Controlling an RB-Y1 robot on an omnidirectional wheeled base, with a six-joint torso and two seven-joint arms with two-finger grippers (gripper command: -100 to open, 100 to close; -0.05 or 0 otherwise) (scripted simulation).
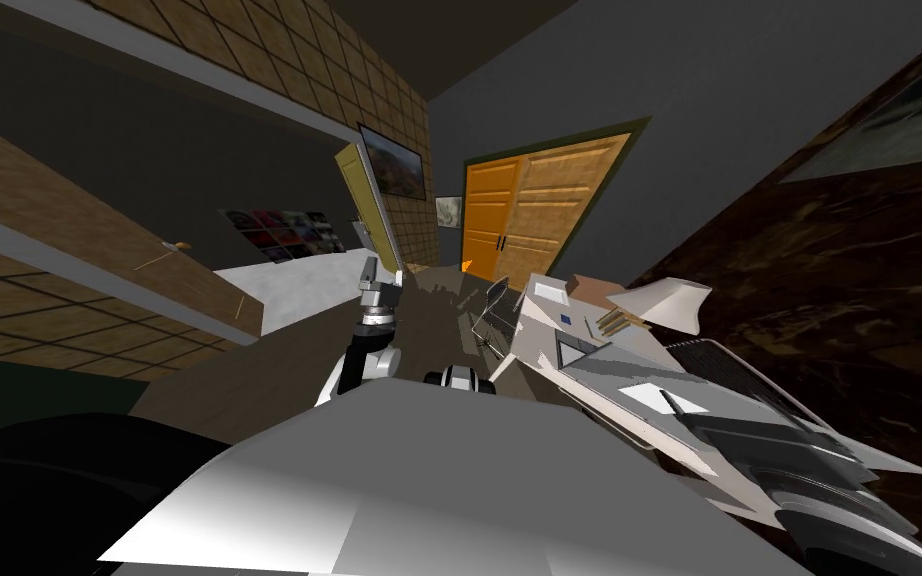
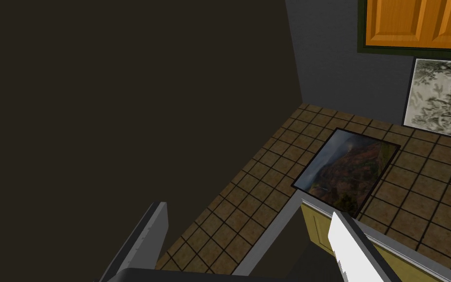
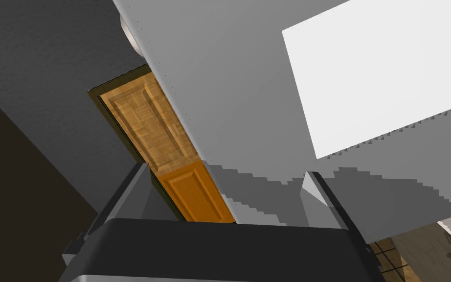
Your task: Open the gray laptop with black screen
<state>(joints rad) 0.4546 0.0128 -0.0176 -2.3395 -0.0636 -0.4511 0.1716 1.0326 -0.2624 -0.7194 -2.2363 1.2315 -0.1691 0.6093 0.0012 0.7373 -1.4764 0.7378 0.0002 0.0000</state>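
You're hovering the released right tool (image 3: 224, 196) against a grey slab (image 3: 239, 98), probably the laptop; be hooking its edge gently.

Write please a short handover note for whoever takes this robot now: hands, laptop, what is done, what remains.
Left hand: open, empty, held forward on my left.
Right hand: open, empty, close before a grey panel with a white patch, probably the laptop's lid, on the cluttered desk at my right.
Done: the approach; nothing is gripped.
Left to do: take the lid's edge and raise it.
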